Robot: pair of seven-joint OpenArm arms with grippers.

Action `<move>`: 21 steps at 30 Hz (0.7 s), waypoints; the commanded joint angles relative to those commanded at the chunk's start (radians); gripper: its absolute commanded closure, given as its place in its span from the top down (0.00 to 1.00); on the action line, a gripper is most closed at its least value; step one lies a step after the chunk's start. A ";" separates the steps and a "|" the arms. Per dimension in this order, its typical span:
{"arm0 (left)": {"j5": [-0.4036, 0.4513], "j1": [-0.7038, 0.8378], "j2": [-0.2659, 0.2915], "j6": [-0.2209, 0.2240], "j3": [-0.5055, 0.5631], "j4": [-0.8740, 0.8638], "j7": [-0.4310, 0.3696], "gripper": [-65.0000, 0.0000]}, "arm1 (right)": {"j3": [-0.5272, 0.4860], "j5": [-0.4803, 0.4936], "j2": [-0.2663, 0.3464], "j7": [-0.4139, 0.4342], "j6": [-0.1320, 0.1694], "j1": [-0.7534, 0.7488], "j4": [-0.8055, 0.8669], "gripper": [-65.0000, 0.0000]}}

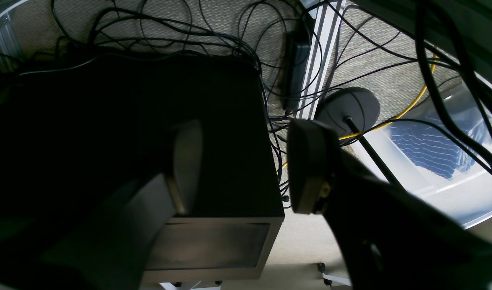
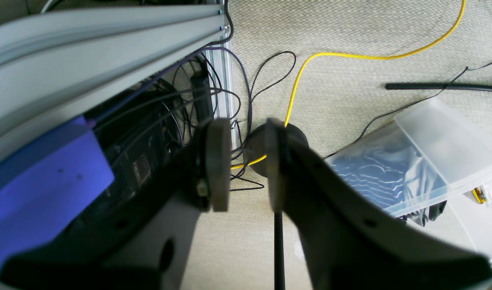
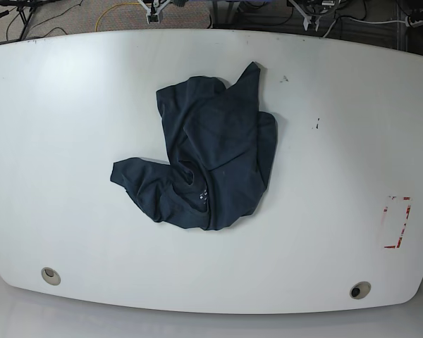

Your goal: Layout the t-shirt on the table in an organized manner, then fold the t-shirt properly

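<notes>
**Shirt in a heap, both arms parked off the tabletop**

The white tabletop [image 3: 70, 105] fills the room's middle, glossy, with a grey grommet hole at 7 o'clock [image 3: 50, 275] and another at 5 o'clock [image 3: 360, 289], and a red-white tape rectangle [image 3: 396, 222] out toward 4 o'clock. The shirt [image 3: 211, 158] lies just about dead centre, crumpled on itself, one corner poking toward 12 o'clock and a sleeve-like flap trailing toward 8 o'clock. Nothing about it is laid out yet, so I'd judge the task has not begun.

Neither arm shows over the tabletop. Both wrist cameras look down at carpet, cables and a clear plastic bin [image 2: 423, 161], which suggests the arms hang at rest off the surface. The left fingers [image 1: 246, 165] stand wide apart with nothing between them, above a dark box [image 1: 213, 161]. The right fingers [image 2: 244, 163] sit narrower but still parted, also empty, over a yellow cable [image 2: 350, 56].

The first move likely needs both arms at the heap's outer edges.
</notes>
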 joint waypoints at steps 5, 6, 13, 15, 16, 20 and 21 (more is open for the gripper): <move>0.000 0.002 0.000 0.000 0.000 0.000 0.000 0.49 | 0.000 0.000 0.000 0.000 0.000 0.000 0.000 0.21; 0.000 0.002 0.000 0.000 0.000 0.000 0.000 0.49 | 0.000 0.000 0.000 0.000 0.000 0.000 0.000 0.21; 0.000 0.002 0.000 0.000 0.000 0.000 0.000 0.49 | 0.000 0.000 0.000 0.000 -0.005 -0.005 0.006 0.21; 0.000 0.003 0.000 0.000 0.000 0.002 0.000 0.49 | 0.000 0.000 0.000 0.002 -0.006 -0.008 0.008 0.21; 0.000 0.003 0.000 0.000 0.000 0.002 0.000 0.49 | 0.000 0.000 0.000 0.005 -0.006 -0.008 0.008 0.21; -0.002 0.005 0.000 -0.003 0.000 0.002 -0.002 0.48 | 0.000 0.002 0.000 0.052 -0.009 -0.029 0.009 0.21; -0.002 0.006 0.000 -0.003 0.000 0.002 -0.002 0.48 | 0.002 0.002 0.000 0.057 -0.009 -0.034 0.009 0.21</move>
